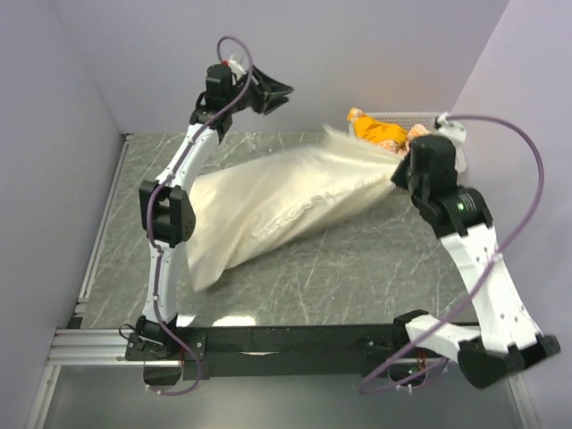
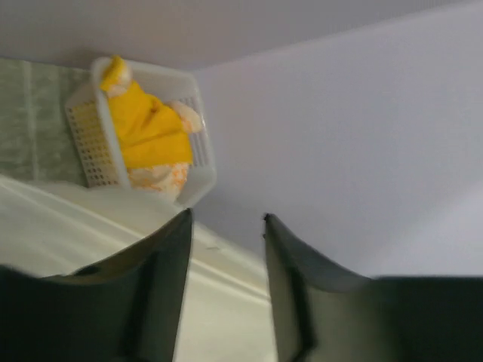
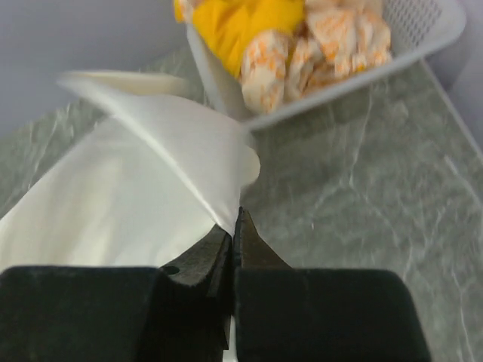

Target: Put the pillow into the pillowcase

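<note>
The pillowcase point(image 1: 277, 210), a cream-white fabric sack, lies slantwise across the table, its far right corner lifted. My right gripper point(image 1: 399, 172) is shut on that corner; in the right wrist view the pinched cloth point(image 3: 128, 204) fans out leftward from the closed fingertips point(image 3: 236, 219). The sack looks limp, and no pillow shows on its own; it is hidden or out of view. My left gripper point(image 1: 279, 94) hangs high near the back wall, apart from the cloth. In the left wrist view it point(image 2: 226, 219) is open with nothing between its fingers, and the cream fabric point(image 2: 60, 219) lies below.
A white perforated basket point(image 1: 402, 116) holding yellow and orange-patterned cloth stands at the back right, right behind the held corner point(image 3: 423, 38) point(image 2: 204, 158). The grey marbled table point(image 1: 357, 259) is walled at the left, back and right.
</note>
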Action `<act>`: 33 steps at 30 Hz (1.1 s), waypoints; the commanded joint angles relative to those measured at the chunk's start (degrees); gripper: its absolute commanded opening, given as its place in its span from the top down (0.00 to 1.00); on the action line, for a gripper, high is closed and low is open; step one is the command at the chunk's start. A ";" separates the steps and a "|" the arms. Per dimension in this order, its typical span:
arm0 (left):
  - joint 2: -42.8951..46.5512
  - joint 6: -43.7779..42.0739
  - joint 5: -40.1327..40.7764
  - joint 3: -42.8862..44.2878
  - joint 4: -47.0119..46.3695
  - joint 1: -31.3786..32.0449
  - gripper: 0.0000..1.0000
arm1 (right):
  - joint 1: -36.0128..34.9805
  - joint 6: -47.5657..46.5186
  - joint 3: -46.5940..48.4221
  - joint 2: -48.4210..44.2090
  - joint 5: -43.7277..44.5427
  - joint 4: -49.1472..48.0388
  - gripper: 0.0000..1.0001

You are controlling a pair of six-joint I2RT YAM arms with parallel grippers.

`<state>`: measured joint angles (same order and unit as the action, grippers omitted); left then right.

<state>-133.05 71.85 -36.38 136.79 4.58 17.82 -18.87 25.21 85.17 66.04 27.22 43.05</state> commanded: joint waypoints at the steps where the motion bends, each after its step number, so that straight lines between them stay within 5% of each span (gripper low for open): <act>1: 11.31 -7.59 6.84 -8.97 -1.25 -3.94 0.38 | 1.21 4.76 -5.85 -13.03 -4.96 0.90 1.00; 2: 15.24 -9.17 8.07 -11.00 0.15 -4.11 0.25 | 1.12 5.19 -7.98 -15.74 -9.42 -0.15 1.00; 5: 25.25 -14.98 16.93 -20.13 5.96 -4.73 0.15 | 1.03 7.74 -18.78 -22.76 -18.39 -3.31 1.00; 12: 44.62 -16.49 44.18 -47.97 20.10 -6.14 0.11 | 0.94 18.19 -47.51 -40.89 -26.60 -8.68 1.00; 15: 49.46 -16.57 49.82 -60.21 21.35 -6.05 0.05 | 0.94 20.13 -50.44 -44.67 -27.05 -6.40 0.82; 18: 49.48 -21.05 43.52 -67.79 16.25 -6.05 0.01 | 0.94 20.06 -48.53 -50.12 -24.68 -4.29 0.35; 19: 46.95 -23.84 40.80 -68.06 15.29 -5.96 0.01 | 0.94 19.53 -47.30 -50.83 -22.32 -3.94 0.28; 24: 38.50 -26.50 37.78 -64.90 16.15 -4.29 0.01 | 0.94 13.74 -40.69 -41.98 -19.57 -6.99 0.11; 27: 34.10 -26.24 39.89 -63.32 17.83 -3.41 0.01 | 1.03 11.18 -40.61 -26.30 -16.16 -12.10 0.06; 30: 30.05 -26.06 39.72 -62.52 18.36 -3.32 0.05 | 0.33 10.56 -37.11 -16.33 -13.16 -13.17 0.05; 33: 28.20 -26.94 40.77 -62.44 17.83 -3.67 0.40 | -0.46 11.52 -38.93 -18.21 -14.65 -16.06 0.04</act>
<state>-103.00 47.29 2.81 72.25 22.50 14.20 -18.50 37.71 46.09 49.52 10.52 30.57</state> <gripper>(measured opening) 0.814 0.954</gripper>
